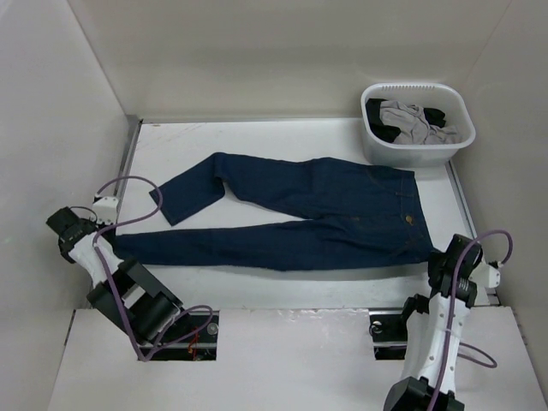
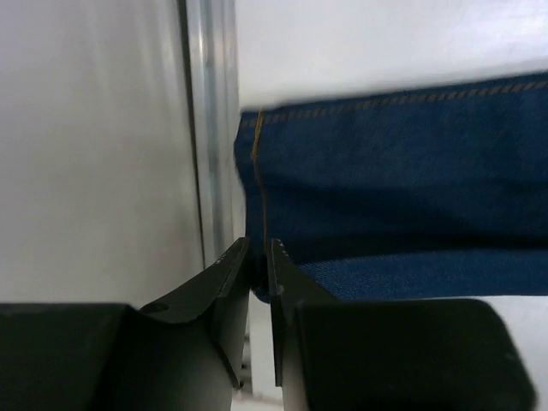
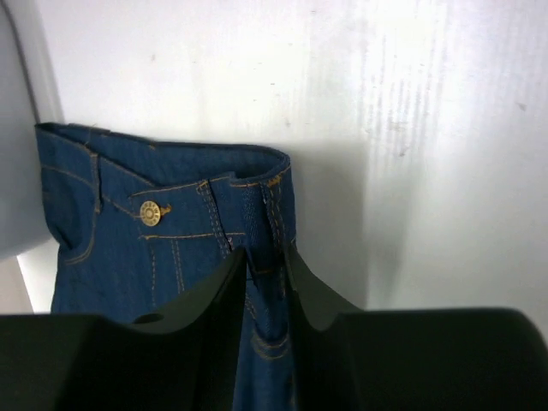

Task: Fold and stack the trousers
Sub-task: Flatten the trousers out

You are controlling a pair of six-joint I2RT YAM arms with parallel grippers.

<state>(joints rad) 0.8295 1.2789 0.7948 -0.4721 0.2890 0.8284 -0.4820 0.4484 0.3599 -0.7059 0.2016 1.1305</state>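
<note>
The dark navy jeans (image 1: 317, 210) lie spread across the white table, waistband to the right, legs to the left; the far leg is bent toward the near leg. My left gripper (image 1: 104, 238) is shut on the cuff of the near leg (image 2: 360, 180) at the table's left edge. My right gripper (image 1: 435, 257) is shut on the near corner of the waistband (image 3: 267, 223), beside the brass button (image 3: 151, 211). The brass button shows at the waistband.
A white plastic basket (image 1: 417, 137) at the back right holds grey and black garments (image 1: 411, 122). White walls enclose the table on the left, back and right. A metal rail (image 2: 210, 128) runs along the left edge.
</note>
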